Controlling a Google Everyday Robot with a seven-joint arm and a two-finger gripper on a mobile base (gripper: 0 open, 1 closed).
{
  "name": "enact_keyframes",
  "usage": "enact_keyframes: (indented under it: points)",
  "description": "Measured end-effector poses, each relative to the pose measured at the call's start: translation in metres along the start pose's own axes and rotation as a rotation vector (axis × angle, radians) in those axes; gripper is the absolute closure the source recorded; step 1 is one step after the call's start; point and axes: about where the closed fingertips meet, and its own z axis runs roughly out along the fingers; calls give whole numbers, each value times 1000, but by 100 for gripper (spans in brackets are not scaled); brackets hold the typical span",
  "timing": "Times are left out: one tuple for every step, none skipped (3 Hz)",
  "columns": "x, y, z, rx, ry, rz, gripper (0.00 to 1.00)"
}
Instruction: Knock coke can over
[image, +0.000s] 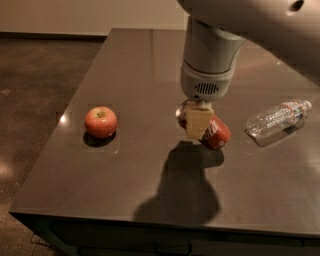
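Right of frame centre, the gripper hangs against the tilted coke can; open or closed, cannot tell.

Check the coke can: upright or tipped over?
Tipped. The coke can lies slanted, silver top upper left, red body lower right, behind the gripper, which covers its middle. Not fully flat.

end effector at can, bottle (right) near
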Motion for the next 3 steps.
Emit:
enact_keyframes:
  points:
    - [4, -14, 9, 5, 67, -14, 63]
    - [7, -23, 19, 1, 105, -25, 41]
    - [9, -29, 26, 1, 131, -34, 17]
